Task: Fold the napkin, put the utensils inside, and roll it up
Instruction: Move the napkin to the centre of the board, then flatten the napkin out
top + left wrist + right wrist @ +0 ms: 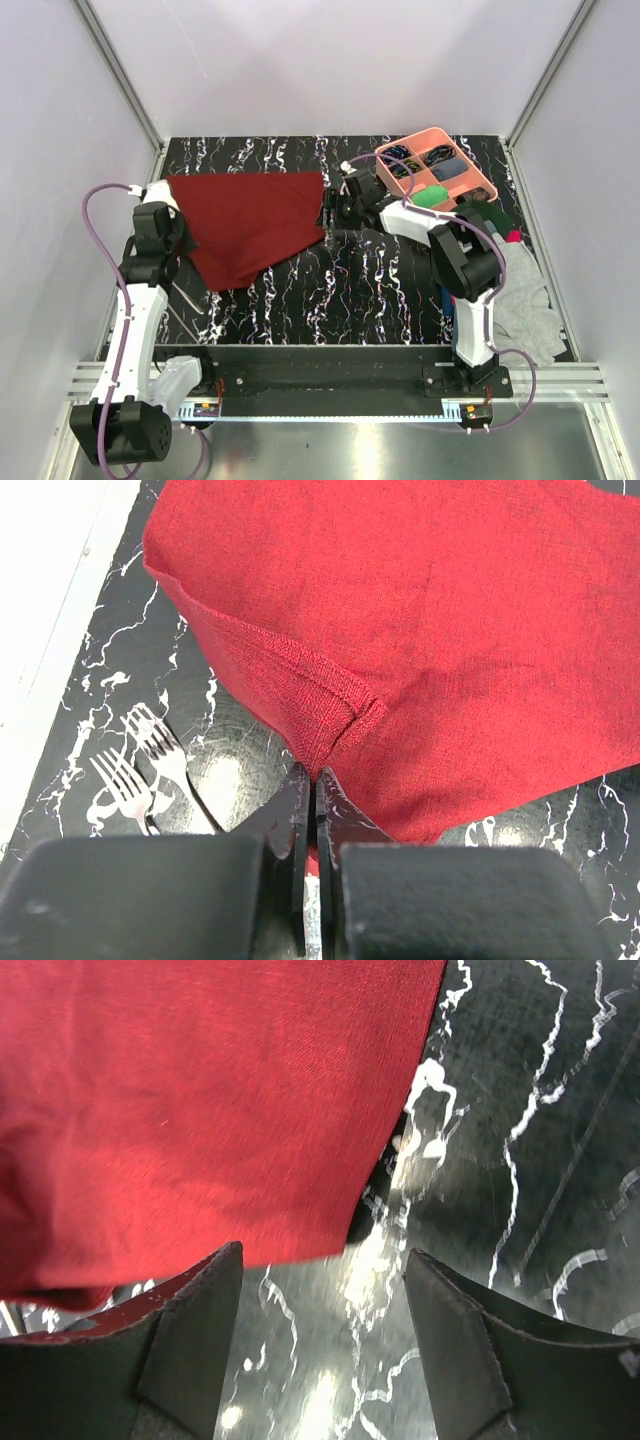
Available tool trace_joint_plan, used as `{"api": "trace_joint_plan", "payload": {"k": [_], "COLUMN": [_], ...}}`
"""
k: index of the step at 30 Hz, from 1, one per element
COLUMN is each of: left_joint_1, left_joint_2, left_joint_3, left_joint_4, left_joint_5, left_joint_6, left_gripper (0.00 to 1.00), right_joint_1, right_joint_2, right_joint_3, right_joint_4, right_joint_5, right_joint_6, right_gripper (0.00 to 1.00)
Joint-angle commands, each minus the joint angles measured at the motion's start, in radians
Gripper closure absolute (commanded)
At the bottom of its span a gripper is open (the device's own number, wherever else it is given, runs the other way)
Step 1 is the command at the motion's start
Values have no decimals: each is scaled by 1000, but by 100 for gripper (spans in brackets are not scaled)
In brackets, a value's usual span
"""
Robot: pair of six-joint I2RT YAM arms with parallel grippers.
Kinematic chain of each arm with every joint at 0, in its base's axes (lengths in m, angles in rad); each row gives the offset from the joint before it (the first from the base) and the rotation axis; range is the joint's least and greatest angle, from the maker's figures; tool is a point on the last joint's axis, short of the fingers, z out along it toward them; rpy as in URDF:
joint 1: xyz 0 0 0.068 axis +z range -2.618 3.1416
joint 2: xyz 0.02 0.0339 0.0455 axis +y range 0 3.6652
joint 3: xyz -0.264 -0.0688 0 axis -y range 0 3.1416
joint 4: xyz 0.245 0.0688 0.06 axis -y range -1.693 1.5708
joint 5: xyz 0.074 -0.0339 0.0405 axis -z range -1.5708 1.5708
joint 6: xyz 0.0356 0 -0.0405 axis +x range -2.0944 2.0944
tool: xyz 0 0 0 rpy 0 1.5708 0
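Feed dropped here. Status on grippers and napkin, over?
Left gripper shut on napkin corner. Right gripper open at napkin's opposite edge. Two forks lying beside it, uncovered.

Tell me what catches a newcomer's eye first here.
The dark red napkin on the left half of the black marbled table dominates. The left hand pinches its left edge, while the right hand gapes open at its right edge. Two forks lie on the table beside the left hand.

The napkin is matt woven cloth. The forks are shiny metal. The black table looks glossy.
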Motion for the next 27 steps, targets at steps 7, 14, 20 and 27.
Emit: {"api": "trace_joint_plan", "payload": {"k": [7,14,20,27], "left_joint_1": [4,8,50,79], "left_joint_2": [-31,-45,-80,-99], "left_joint_3": [4,7,8,14], "left_joint_4": [52,51,43,31], "left_joint_5": [25,-19,-101,-194], "left_joint_6": [20,14,11,8], "left_gripper": [100,100,100,100], "right_joint_1": [30,25,-27,-61], "right_joint_2": [138,117,13,58], "right_joint_3": [140,221,488,746], "right_joint_4": [-72,-123,-276,-293], "right_joint_5": [-11,-59,47,144], "right_joint_6": [-1,-58,-192,-252], "right_gripper": [32,98,100,100]}}
